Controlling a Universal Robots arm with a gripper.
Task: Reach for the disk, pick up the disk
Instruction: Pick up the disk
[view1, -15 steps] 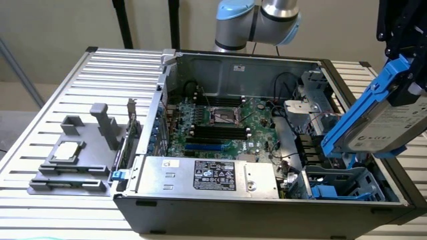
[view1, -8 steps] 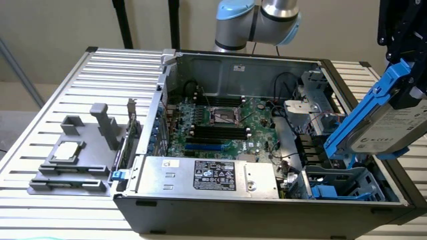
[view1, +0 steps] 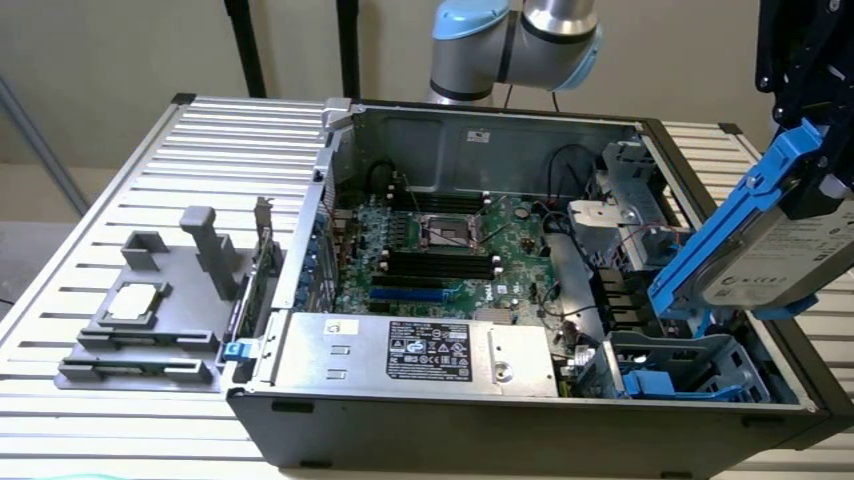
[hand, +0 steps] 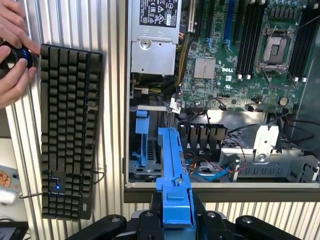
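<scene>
Up on the slatted metal table (view1: 160, 130) sits an open computer case (view1: 400, 425), its green motherboard (view1: 454, 265) exposed and a large grey power supply box (view1: 414, 350) with a black-and-white label lying along its near wall. At the exterior view's right end of the case is an empty drive bay (view1: 694, 365) with blue plastic fittings. At the exterior view's left, a grey plastic fixture (view1: 147, 330) on the table holds 1 small square silver chip (view1: 134, 300).

The disk (view1: 787, 250) is lifted clear of the case, tilted steeply above the drive bay at the exterior view's right, its white label facing out and a blue rail (view1: 727, 225) running along its long edge. The gripper (hand: 175, 220) has its jaws closed against the disk, 1 on each side of the blue rail in the wrist view.

A black keyboard (hand: 70, 130) lies on the table beside the case, and a person's hands (hand: 15, 55) rest on a dark mouse (hand: 20, 57) next to it.
</scene>
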